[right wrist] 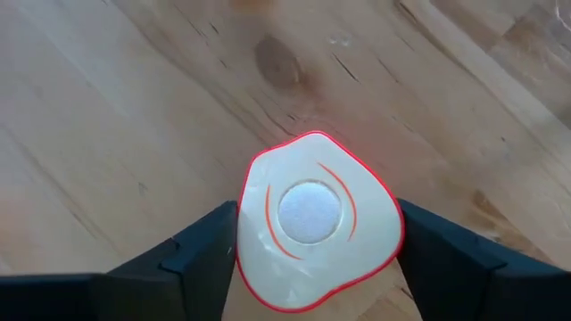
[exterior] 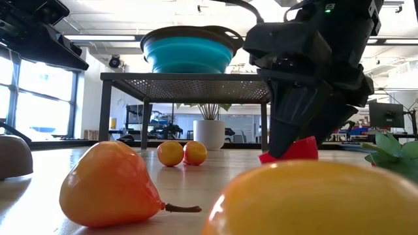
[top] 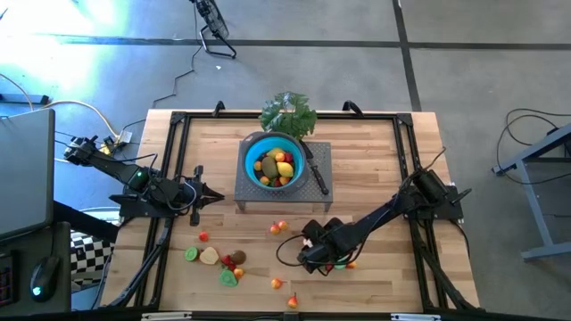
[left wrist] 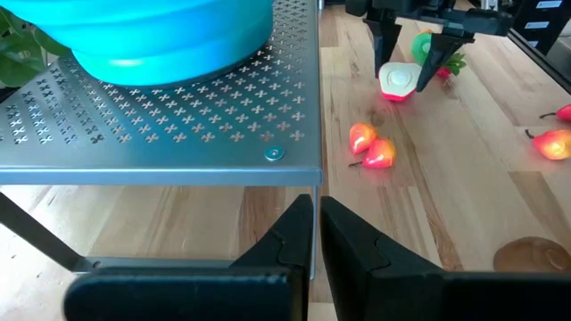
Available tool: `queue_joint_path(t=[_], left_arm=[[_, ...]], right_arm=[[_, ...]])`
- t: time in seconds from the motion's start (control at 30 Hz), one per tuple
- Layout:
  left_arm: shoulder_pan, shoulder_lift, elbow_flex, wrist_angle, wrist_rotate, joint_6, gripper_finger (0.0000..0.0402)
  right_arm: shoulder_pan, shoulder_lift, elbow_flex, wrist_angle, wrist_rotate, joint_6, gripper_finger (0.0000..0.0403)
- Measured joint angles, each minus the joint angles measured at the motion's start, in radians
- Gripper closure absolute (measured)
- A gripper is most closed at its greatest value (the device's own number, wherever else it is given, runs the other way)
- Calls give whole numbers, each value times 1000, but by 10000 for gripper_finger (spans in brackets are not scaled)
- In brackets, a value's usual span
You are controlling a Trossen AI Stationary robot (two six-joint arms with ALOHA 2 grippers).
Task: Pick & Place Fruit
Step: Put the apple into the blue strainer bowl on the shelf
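A cream fruit slice with a red rim [right wrist: 312, 223] lies face up on the wooden table, right of centre near the front. My right gripper [top: 326, 262] points steeply down over it, one finger on either side. The left wrist view shows the same slice [left wrist: 396, 78] between those fingers. My left gripper [left wrist: 317, 234] is shut and empty, hovering at the table's left beside the metal rack [top: 250, 192]. The blue bowl [top: 274, 160] on the rack holds several fruits. More fruits lie loose: two orange-red ones [top: 279, 227] and a group at the front left [top: 219, 260]. My right gripper is part open, with the slice between its two fingers, which stand by the red rim [right wrist: 243, 254] on two opposite sides. The fingers [right wrist: 201, 254] come from above, slanting down. The cut face points up toward the wrist. In the low view the red underside [exterior: 294, 150] sits at the table top.
A leafy green bunch [top: 288, 113] lies behind the bowl and a black-handled knife [top: 317, 174] rests on the rack's right side. An orange pear-shaped fruit [exterior: 111, 186] and another like it lie near the front edge. A cable [top: 284, 254] loops beside the right gripper.
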Motion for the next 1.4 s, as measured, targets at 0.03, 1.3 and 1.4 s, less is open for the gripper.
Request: queue_joint_path(t=[0.03, 1.3, 1.4], left_arm=[[0, 0, 0, 0, 0, 0, 380], [0, 0, 0, 0, -1, 0, 380], [0, 0, 0, 0, -1, 0, 380]], right_arm=[[0, 0, 0, 5, 0, -2, 145], [0, 0, 0, 25, -3, -28, 130], [0, 0, 0, 25, -3, -28, 143]])
